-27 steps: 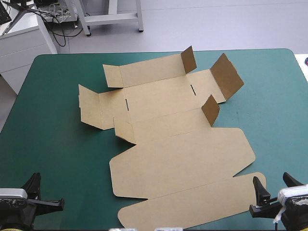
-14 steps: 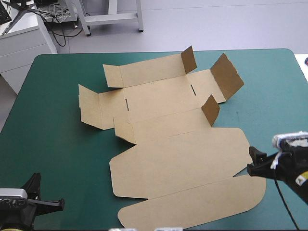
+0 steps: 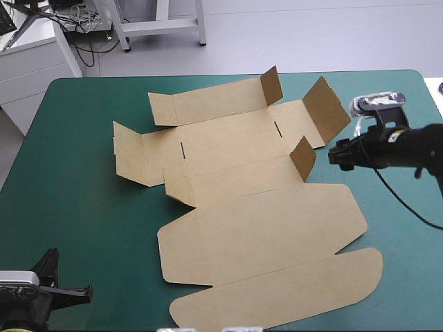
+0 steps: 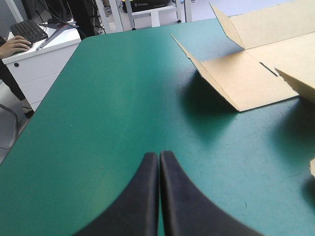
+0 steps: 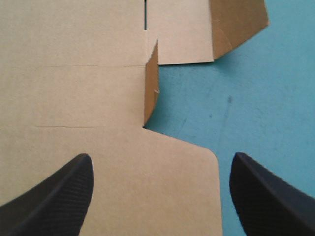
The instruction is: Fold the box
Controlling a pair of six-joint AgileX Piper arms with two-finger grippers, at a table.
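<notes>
The brown box (image 3: pixel 242 207) lies as a cut sheet on the teal-green cover, mostly flat, with short flaps raised at its far and right ends. My right gripper (image 3: pixel 339 155) hovers at the sheet's right side, just beside a raised flap (image 3: pixel 303 158). In the right wrist view it is open (image 5: pixel 160 191) over a corner of the flat board (image 5: pixel 98 167), with that upright flap (image 5: pixel 151 83) ahead of it and nothing between its fingers. My left gripper (image 3: pixel 76 292) sits at the table's near left corner, shut and empty (image 4: pixel 159 156), with the box's left flap (image 4: pixel 236 78) well ahead.
The table's right edge (image 3: pixel 432 104) runs close behind my right arm. A white desk (image 3: pixel 34 59) stands beyond the far left corner. Teal-green cover (image 4: pixel 113 98) stretches between my left gripper and the box.
My right gripper has travelled from the near right corner toward the far side, and now hangs beside the box's right flaps. The left arm and the box have not moved.
</notes>
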